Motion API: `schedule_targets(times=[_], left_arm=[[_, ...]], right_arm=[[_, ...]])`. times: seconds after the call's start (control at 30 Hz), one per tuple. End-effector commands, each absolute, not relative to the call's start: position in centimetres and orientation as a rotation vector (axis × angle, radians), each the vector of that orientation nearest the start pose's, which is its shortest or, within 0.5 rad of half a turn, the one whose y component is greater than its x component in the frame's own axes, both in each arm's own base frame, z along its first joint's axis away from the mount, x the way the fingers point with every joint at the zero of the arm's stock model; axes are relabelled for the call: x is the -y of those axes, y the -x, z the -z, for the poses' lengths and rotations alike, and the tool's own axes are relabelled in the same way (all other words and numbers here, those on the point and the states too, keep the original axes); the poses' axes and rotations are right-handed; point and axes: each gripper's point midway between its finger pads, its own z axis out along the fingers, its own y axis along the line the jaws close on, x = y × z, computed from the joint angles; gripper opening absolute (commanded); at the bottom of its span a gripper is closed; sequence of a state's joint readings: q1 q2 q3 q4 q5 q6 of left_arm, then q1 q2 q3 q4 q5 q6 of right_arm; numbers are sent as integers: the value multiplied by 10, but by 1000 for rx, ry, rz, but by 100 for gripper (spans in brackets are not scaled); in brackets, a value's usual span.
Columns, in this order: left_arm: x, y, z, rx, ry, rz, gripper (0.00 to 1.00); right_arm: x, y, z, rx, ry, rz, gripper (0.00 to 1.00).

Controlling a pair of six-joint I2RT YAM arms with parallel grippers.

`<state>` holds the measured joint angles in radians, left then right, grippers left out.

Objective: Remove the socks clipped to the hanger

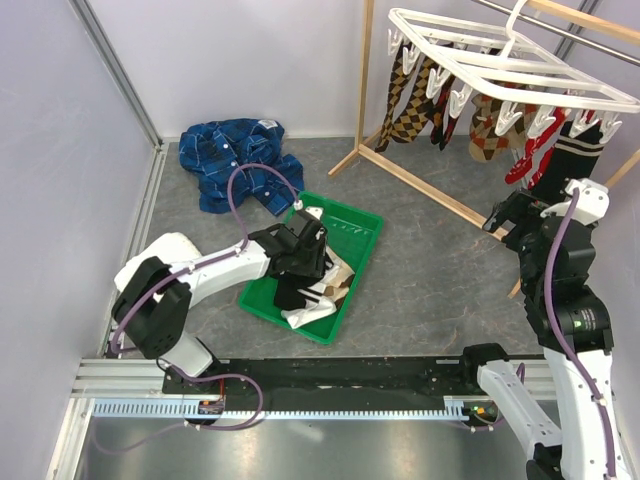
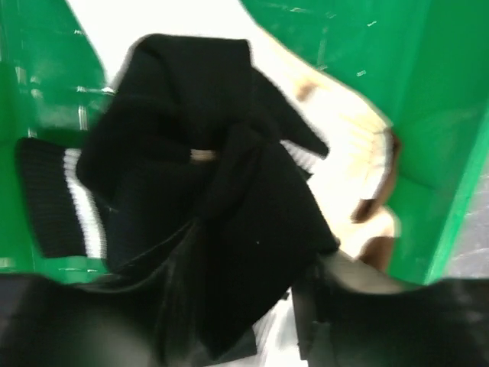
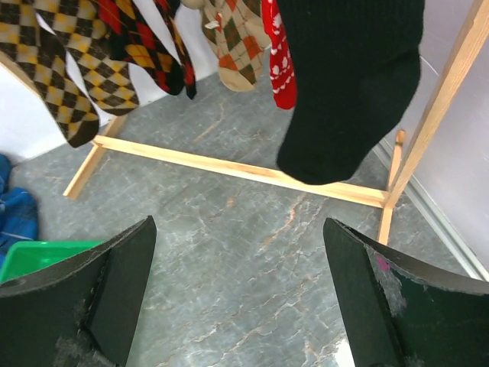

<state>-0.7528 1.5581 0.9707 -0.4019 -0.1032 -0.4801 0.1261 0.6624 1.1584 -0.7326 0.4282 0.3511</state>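
The white hanger (image 1: 500, 62) hangs at the back right with socks clipped under it: brown argyle ones (image 1: 410, 100), a red one (image 1: 525, 155) and a black one (image 1: 572, 150). My right gripper (image 1: 505, 218) is just below them, open and holding nothing (image 3: 238, 260). In the right wrist view the black sock (image 3: 351, 92) hangs straight ahead, the red sock (image 3: 281, 69) to its left. My left gripper (image 1: 310, 250) is over the green tray (image 1: 358, 228). Its jaws stand apart (image 2: 229, 306) around a crumpled black sock (image 2: 214, 191) that lies in the tray, with a gap at the right finger (image 2: 359, 306).
The green tray (image 2: 428, 115) also holds a white black-striped sock (image 2: 76, 206) and a tan-and-brown one (image 2: 359, 153). A blue plaid shirt (image 1: 235, 160) lies at the back left. The wooden stand's floor rail (image 3: 229, 168) and upright (image 3: 435, 115) run under the hanger.
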Motion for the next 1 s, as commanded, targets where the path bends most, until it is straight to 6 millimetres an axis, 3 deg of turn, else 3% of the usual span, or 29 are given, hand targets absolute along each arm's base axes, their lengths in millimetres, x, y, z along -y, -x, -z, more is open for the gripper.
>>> schedule_targets(times=[0.0, 0.07, 0.17, 0.43, 0.57, 0.7, 0.8, 0.87, 0.93, 0.97], left_arm=[[261, -261, -96, -2515, -166, 521, 60], [267, -261, -125, -2453, -192, 593, 61], [262, -262, -152, -2403, -212, 587, 64], [258, -267, -178, -2333, -283, 558, 66], [264, -267, -189, -2280, -389, 587, 66], [257, -269, -189, -2235, -480, 528, 66], [250, -267, -196, -2199, -504, 508, 68], [254, -259, -202, -2184, -531, 558, 69], [262, -250, -206, -2176, -577, 636, 75], [262, -248, -209, -2168, -580, 643, 76]], right_arm=[[39, -235, -363, -1646, -516, 72, 98], [34, -238, -361, -1654, -500, 44, 98], [29, -240, -356, -1668, -491, 21, 98], [26, -247, -346, -1699, -473, 20, 98], [31, -255, -326, -1694, -470, 64, 98], [45, -269, -302, -1691, -443, 200, 98], [72, -273, -297, -1653, -509, 386, 98], [101, -265, -305, -1557, -630, 565, 98], [113, -266, -313, -1475, -690, 652, 98], [121, -260, -308, -1475, -712, 729, 98]])
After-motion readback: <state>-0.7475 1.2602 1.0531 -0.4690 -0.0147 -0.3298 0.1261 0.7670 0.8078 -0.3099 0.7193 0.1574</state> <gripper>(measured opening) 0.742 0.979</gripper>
